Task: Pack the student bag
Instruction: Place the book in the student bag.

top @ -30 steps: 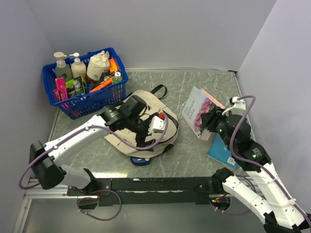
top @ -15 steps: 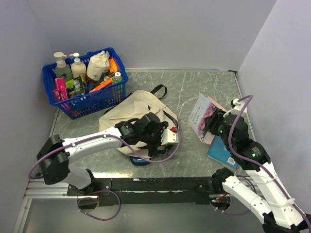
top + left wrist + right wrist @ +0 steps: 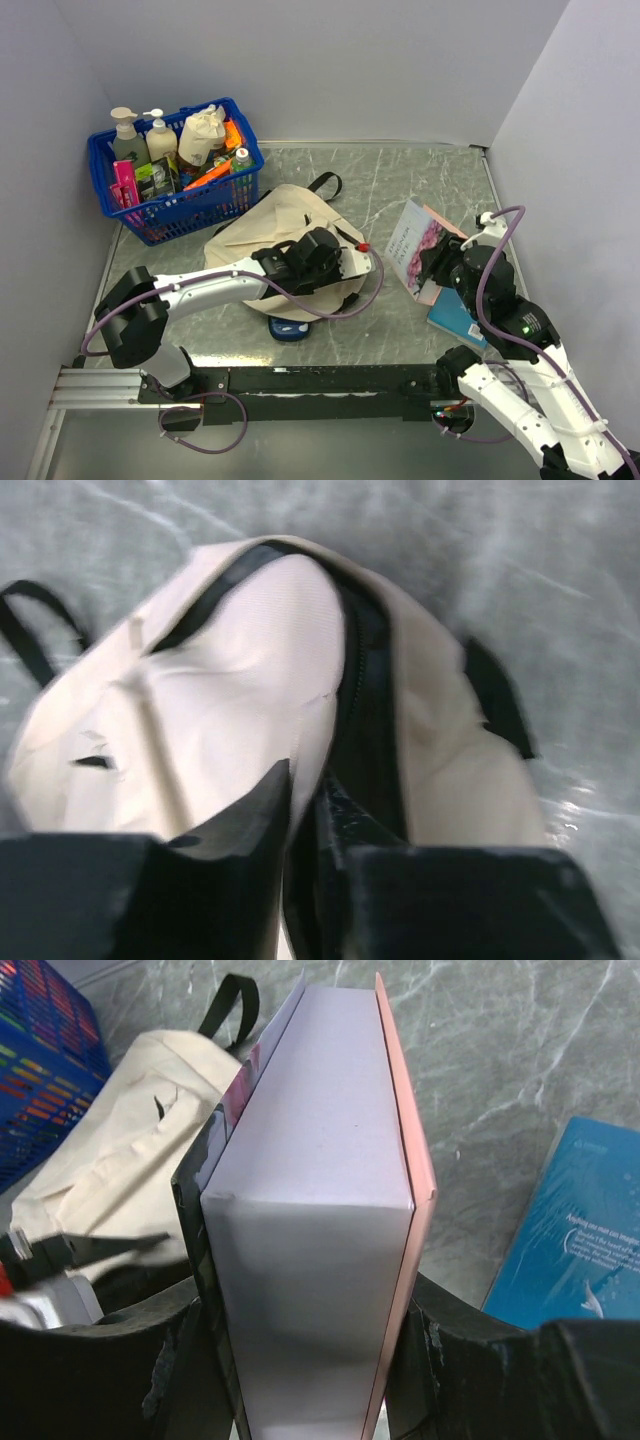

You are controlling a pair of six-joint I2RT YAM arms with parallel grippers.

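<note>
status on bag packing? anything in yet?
Done: nothing visibly packed; the student bag lies flat. In hand: left end effector pinches the bag's fabric beside the zipper; right end effector holds the pink book upright, beside the bag. Left: get that book in, then probably the blue book lying flat nearby.

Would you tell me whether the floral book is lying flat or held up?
Held up: the right hand grips the floral book, tilted on edge.
</note>
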